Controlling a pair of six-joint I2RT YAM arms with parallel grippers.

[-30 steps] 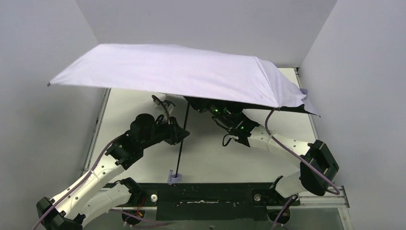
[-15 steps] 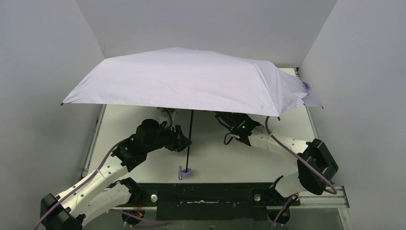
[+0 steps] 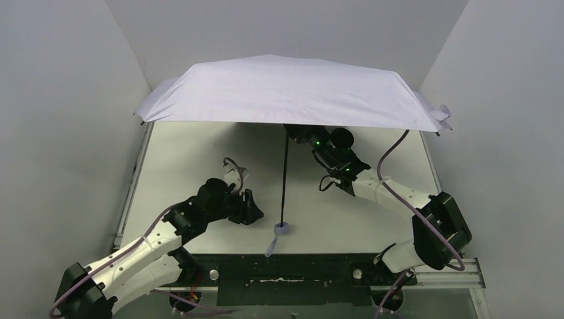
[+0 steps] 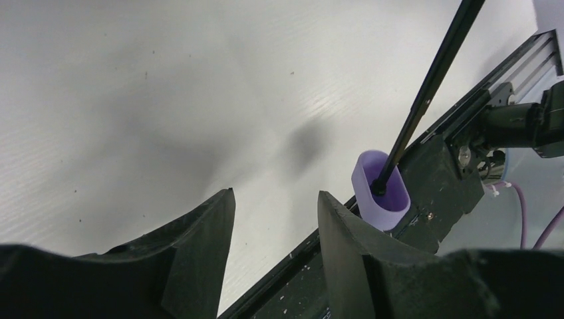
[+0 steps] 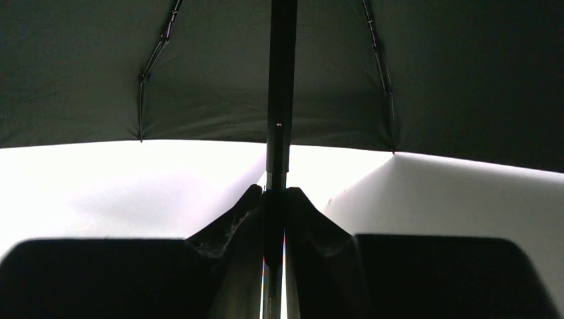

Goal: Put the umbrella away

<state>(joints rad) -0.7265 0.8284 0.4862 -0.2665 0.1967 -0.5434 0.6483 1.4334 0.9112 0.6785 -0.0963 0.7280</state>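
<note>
**A:** Where is the umbrella (image 3: 292, 90)?

**B:** Fully open. Its canopy (image 3: 372, 106) spreads over the surface (image 3: 193, 159), and the black shaft (image 3: 284, 179) drops to the near edge.

**A:** Who has it?

**B:** The right end effector (image 5: 274, 199) is clamped on the shaft just under the canopy. The left end effector (image 4: 276, 194) is parted and empty, low beside the lavender handle (image 4: 380, 193) without touching it.

**A:** Which step?

**B:** Collapsing it, I'd judge, since nothing is folded yet. Next, the left should close on the handle and steady it while the canopy is drawn down.
</note>
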